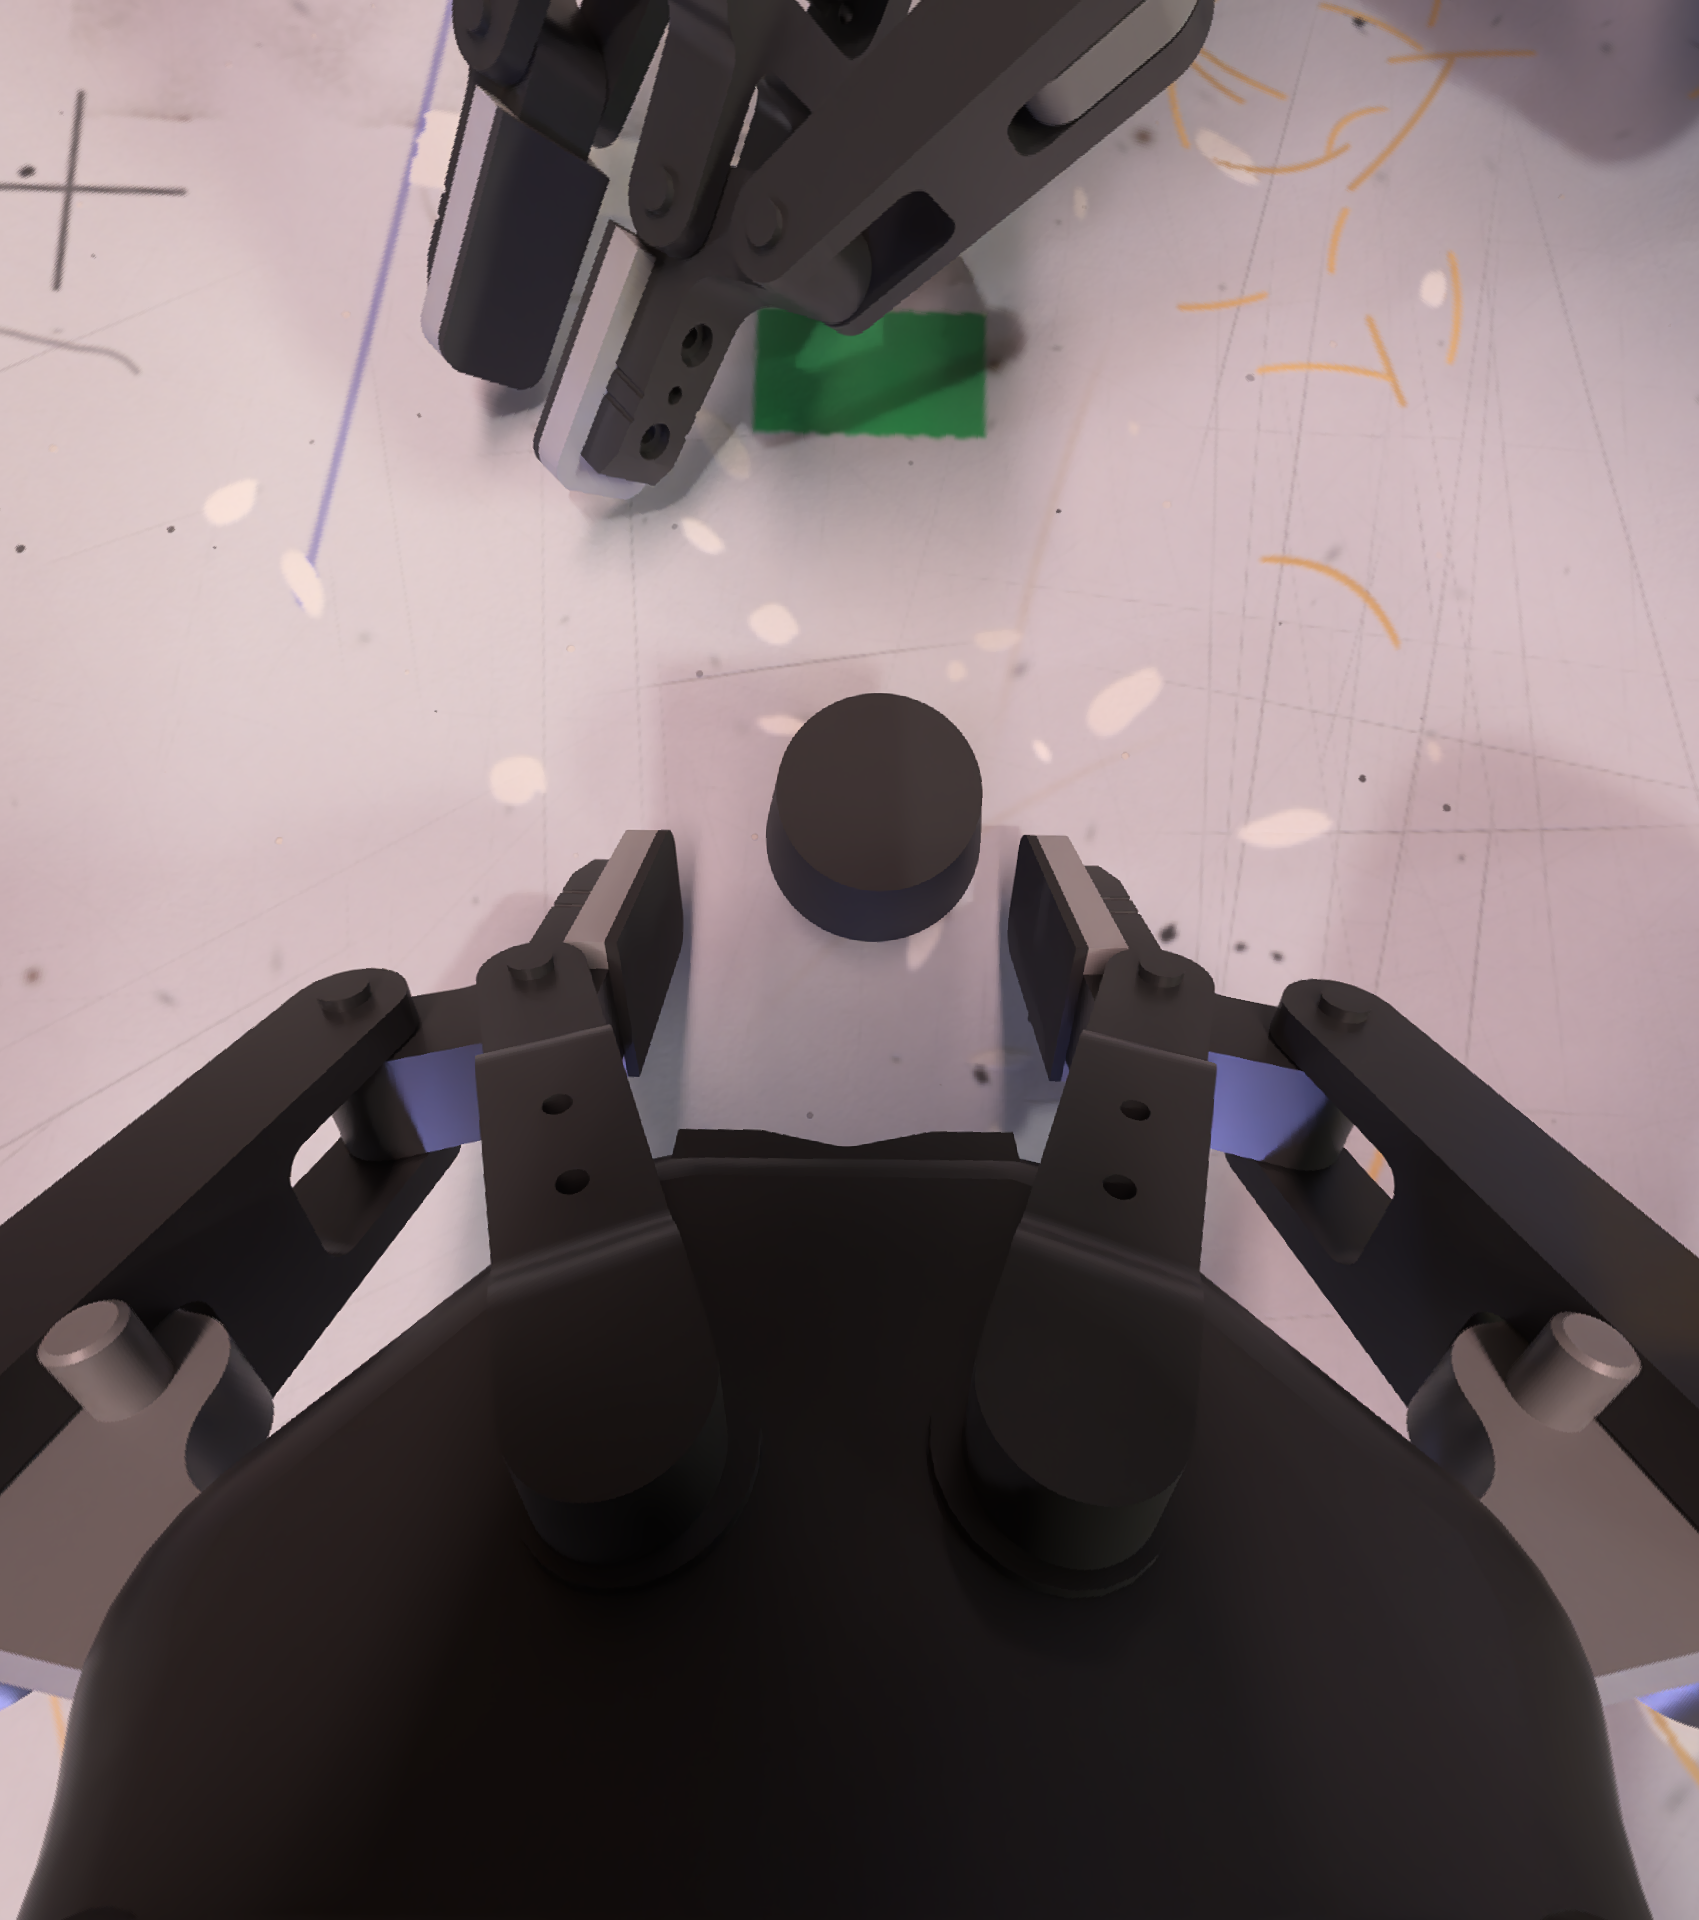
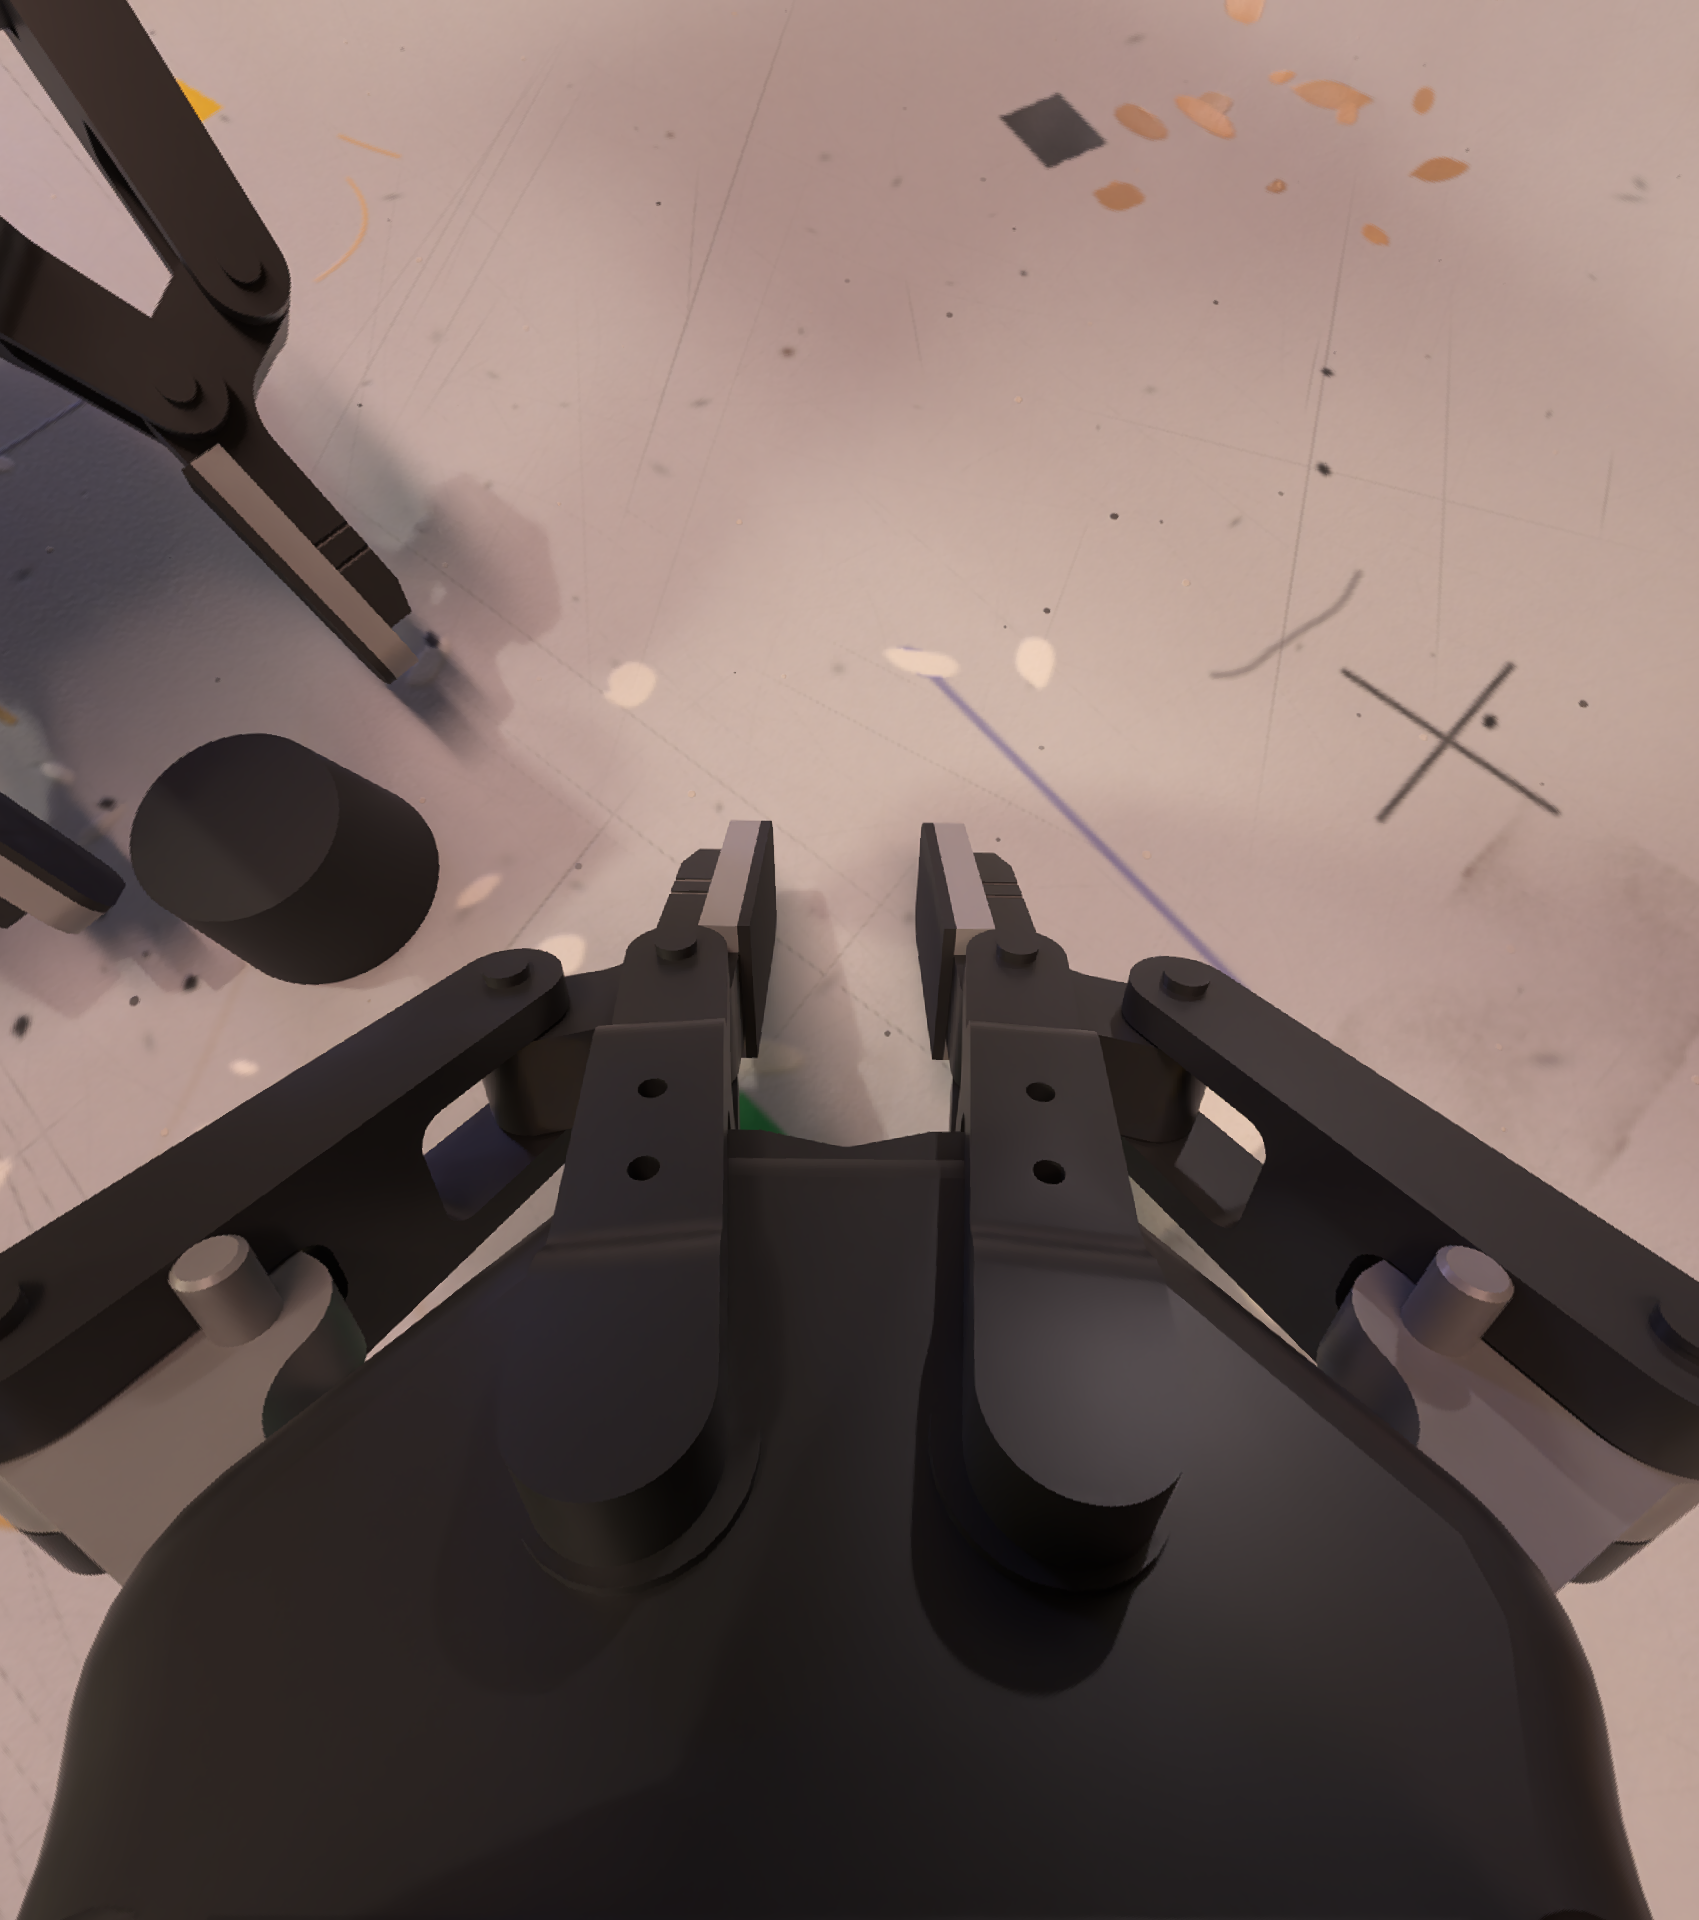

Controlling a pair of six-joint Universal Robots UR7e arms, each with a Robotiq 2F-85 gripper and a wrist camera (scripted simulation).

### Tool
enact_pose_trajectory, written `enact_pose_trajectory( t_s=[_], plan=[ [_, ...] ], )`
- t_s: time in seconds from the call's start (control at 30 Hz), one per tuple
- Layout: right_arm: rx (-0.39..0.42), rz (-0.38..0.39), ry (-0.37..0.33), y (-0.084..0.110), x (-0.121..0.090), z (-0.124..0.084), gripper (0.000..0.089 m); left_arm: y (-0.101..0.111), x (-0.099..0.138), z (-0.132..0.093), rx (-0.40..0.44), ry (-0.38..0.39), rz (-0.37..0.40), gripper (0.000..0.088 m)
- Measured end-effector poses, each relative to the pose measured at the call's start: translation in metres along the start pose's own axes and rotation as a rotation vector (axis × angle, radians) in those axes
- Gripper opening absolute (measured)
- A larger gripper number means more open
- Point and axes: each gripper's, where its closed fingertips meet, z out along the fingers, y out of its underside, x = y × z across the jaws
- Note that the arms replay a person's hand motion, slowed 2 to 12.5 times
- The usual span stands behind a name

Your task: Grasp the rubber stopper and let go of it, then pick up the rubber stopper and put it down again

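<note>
The rubber stopper [image 1: 871, 821] is a dark, short tapered plug standing on the pale table [image 1: 201, 727]. In the left wrist view my left gripper [image 1: 850, 925] is open, its pads [image 1: 653, 914] on either side of the stopper's near part with a gap on each side. In the right wrist view the stopper [image 2: 284, 862] stands at the left between the left gripper's two fingers [image 2: 325, 561]. My right gripper [image 2: 845, 904] is open with a narrow gap, empty, low over the table. It also shows in the left wrist view [image 1: 554, 416], beyond the stopper.
A green patch [image 1: 871, 374] lies flat on the table under the right gripper. The table bears scratches, a drawn cross [image 1: 66, 192], a thin blue line [image 2: 1084, 831], a small dark square [image 2: 1053, 130] and pale and orange flecks.
</note>
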Motion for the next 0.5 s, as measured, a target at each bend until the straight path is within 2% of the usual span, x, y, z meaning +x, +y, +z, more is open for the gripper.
enact_pose_trajectory(
  t_s=[0.5],
  plan=[
    [0.001, -0.008, 0.005, -0.0002, -0.0004, -0.0002, 0.0246, -0.0033, 0.0019, 0.0030, 0.001, 0.032, -0.013, 0.0529]
  ],
)
